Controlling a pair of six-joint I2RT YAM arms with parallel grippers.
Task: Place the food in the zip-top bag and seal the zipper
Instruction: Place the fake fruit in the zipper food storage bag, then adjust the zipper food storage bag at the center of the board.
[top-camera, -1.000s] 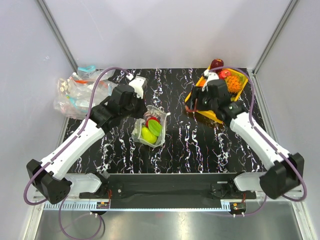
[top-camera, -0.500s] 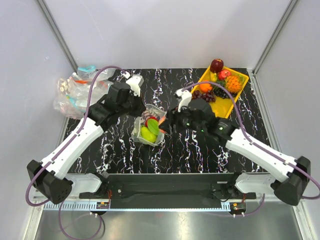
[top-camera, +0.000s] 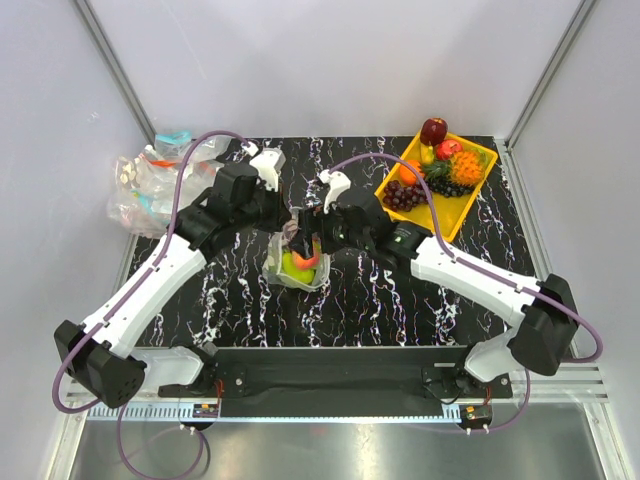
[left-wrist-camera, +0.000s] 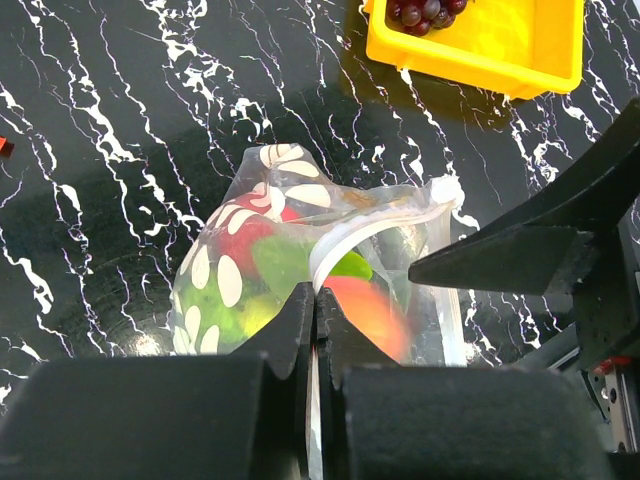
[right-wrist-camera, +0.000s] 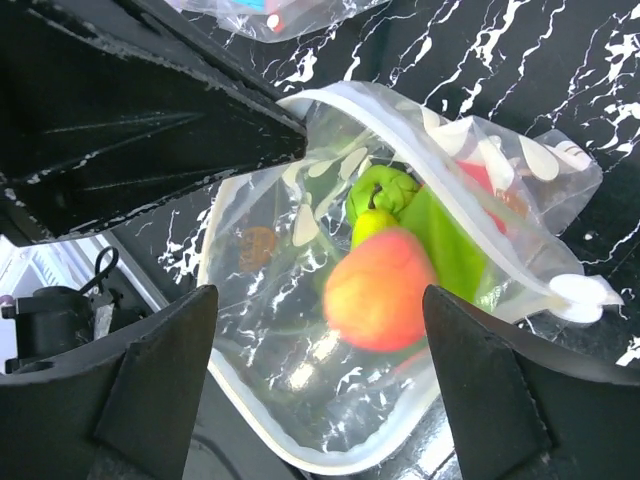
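A clear bag printed with white ovals (top-camera: 318, 278) stands mid-table with its mouth open. Inside I see a green apple (left-wrist-camera: 215, 310), a red fruit (left-wrist-camera: 245, 235) and a small bumpy green fruit (right-wrist-camera: 380, 188). My left gripper (left-wrist-camera: 315, 295) is shut on the bag's pale rim strip (left-wrist-camera: 345, 238) and holds the mouth up. My right gripper (right-wrist-camera: 320, 295) is open just above the mouth. A blurred pink peach (right-wrist-camera: 380, 290) lies between its fingers inside the mouth, free of them. I make out no plain clear pouch.
A yellow tray (top-camera: 455, 215) at the back right holds a dark red apple (top-camera: 433, 130), grapes (top-camera: 400, 195) and an orange bumpy fruit (top-camera: 466, 168). A heap of clear bags with blue and orange strips (top-camera: 150, 185) lies at the back left.
My right arm swung left from the yellow tray to the bag's mouth. The peach now sits in the mouth between open fingers. My left arm has kept its hold.
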